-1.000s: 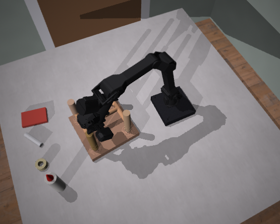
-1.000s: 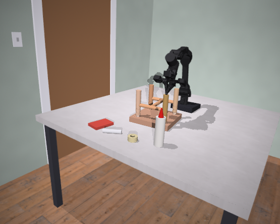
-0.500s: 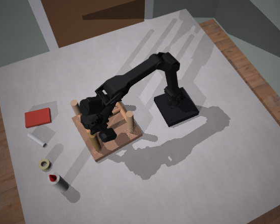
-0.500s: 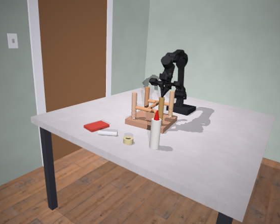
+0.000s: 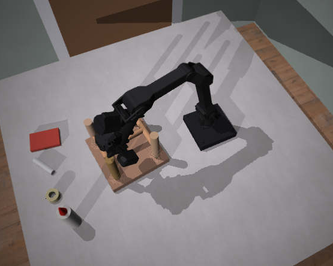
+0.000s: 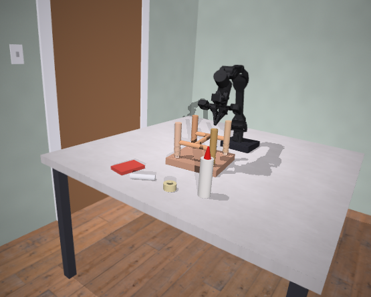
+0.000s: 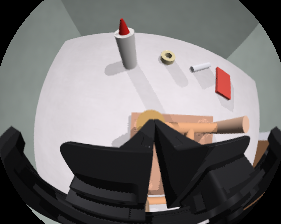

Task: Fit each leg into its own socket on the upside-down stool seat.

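My gripper (image 5: 109, 154) (image 6: 215, 124) (image 7: 153, 123) is closed with nothing between its fingertips, poised close to the top of the mustard leg (image 5: 113, 170) (image 6: 213, 142) (image 7: 151, 118); whether I touch it, I cannot tell. That leg stands at one corner of the upturned seat (image 5: 138, 173) (image 6: 188, 164) (image 7: 205, 119), which lies flat on the table, and the rails (image 5: 147, 133) (image 6: 191, 144) (image 7: 186, 127) run among the legs. The pinkish leg (image 5: 90, 127) (image 6: 178, 137) (image 7: 236, 124), the tan leg (image 5: 154, 142) (image 6: 227, 135) and the orange-brown leg (image 6: 194, 127) stand upright at the other corners. I judge I am at the seating stage, with closed fingers suited to pressing a leg down. If the mustard leg's shoulder is short of the seat, my next move calls for a straight, centred push, since an off-centre one could tilt it; if it is down, I should rise clear without brushing any leg. Farther off, the glue bottle (image 5: 71, 217) (image 6: 205, 177) (image 7: 126, 50) and red block (image 5: 45, 139) (image 6: 128, 166) (image 7: 223, 83) stand apart from the stool
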`<state>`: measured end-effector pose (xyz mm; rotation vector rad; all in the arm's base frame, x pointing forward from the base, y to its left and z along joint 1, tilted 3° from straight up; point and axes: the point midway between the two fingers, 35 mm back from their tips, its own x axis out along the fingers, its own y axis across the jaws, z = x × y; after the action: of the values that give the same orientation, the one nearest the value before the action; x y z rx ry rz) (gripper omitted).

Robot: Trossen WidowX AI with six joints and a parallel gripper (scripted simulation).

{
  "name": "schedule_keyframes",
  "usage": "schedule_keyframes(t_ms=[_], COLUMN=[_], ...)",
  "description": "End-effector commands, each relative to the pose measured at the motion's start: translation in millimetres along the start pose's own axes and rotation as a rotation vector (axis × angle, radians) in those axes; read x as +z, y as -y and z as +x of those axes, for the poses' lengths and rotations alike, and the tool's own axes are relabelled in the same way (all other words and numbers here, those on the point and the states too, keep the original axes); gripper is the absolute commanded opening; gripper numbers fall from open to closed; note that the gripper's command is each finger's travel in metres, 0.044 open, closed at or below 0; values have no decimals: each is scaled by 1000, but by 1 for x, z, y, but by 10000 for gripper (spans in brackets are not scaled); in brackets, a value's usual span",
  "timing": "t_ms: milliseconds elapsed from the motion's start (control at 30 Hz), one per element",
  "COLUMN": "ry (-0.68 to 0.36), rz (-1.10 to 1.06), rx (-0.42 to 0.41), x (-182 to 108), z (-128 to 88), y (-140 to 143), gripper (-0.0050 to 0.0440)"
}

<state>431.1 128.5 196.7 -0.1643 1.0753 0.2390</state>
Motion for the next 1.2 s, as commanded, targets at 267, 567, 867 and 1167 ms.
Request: schedule_keyframes(t_ms=[267,567,867,1167], ry=[-2,-160,-274,-274], rz=[-1,-20,-35,-35], rx=[1,7,8,8], x=[2,-73,-132,-133], z=[-10,-71,-112,-112], y=[0,-7,-8,-8], gripper=[0,0,0,0])
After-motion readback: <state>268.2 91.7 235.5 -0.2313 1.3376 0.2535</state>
